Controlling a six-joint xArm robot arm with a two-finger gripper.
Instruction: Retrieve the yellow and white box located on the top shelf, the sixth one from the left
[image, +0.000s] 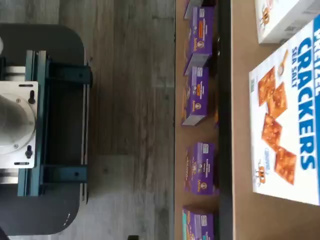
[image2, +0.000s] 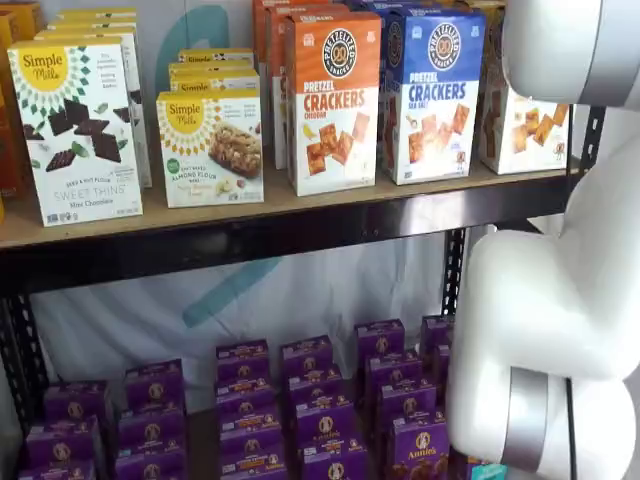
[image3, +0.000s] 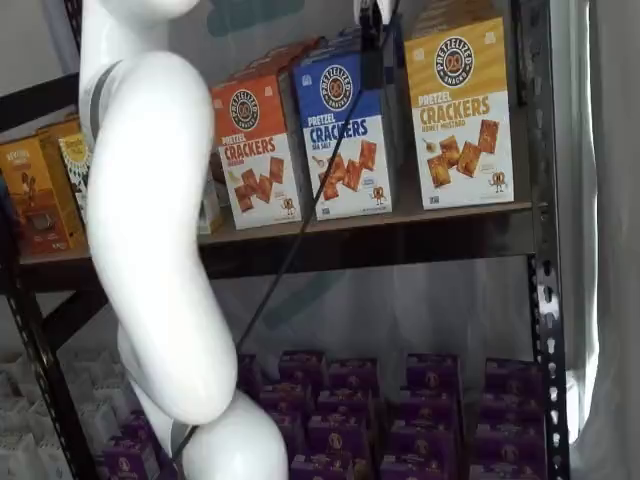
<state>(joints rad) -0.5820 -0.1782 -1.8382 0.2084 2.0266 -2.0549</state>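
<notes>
The yellow and white box (image3: 460, 110) stands at the right end of the top shelf (image3: 400, 222), next to the black upright. In a shelf view the arm covers part of the same box (image2: 520, 125) on the shelf (image2: 300, 205). My gripper (image3: 372, 55) hangs from the view's upper edge with a cable beside it. It is in front of the blue carton, left of the yellow and white box and apart from it. Only a black finger shows, side-on. The jaws stand wide and hold nothing.
A blue sea-salt carton (image3: 345, 130) and an orange cheddar carton (image3: 252, 150) stand beside the target. Simple Mills boxes (image2: 80, 125) fill the shelf's left. Small purple boxes (image2: 320, 410) crowd the lower level. The white arm (image3: 160, 230) rises in front. The wrist view shows a dark mount (image: 45, 125).
</notes>
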